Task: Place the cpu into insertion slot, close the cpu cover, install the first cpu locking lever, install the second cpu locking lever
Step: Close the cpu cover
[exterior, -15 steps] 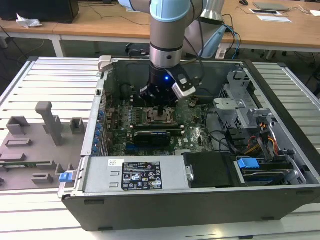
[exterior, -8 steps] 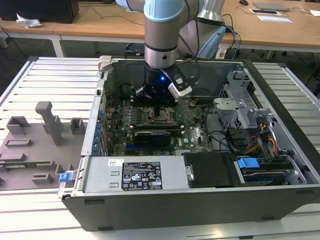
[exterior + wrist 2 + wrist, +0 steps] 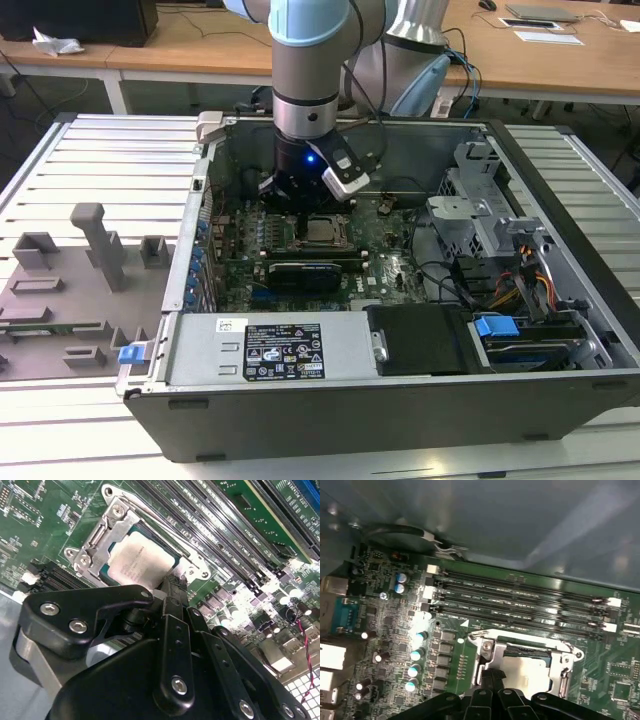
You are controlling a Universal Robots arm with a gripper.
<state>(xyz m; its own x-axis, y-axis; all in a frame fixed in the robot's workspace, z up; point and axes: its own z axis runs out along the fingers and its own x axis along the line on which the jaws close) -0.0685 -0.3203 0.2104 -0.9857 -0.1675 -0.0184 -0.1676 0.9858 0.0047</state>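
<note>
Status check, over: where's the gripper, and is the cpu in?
Gripper shut, right at the edge of the cpu cover. cpu seated, cover down over it. Nothing in the way.

The silver-grey cpu (image 3: 140,560) lies flat in the insertion slot (image 3: 527,652). The thin silver cpu cover (image 3: 107,530) is down around it, framing its top.

Arm (image 3: 310,70) is standing upright inside the open computer case (image 3: 400,400), its gripper (image 3: 300,205) hovering just beside the chip (image 3: 322,232) on the green board (image 3: 392,268). Case is lying on the slatted worktop (image 3: 100,150). Grey fixture plate (image 3: 60,300) is sitting near the worktop's edge on the exterior view's left.
</note>
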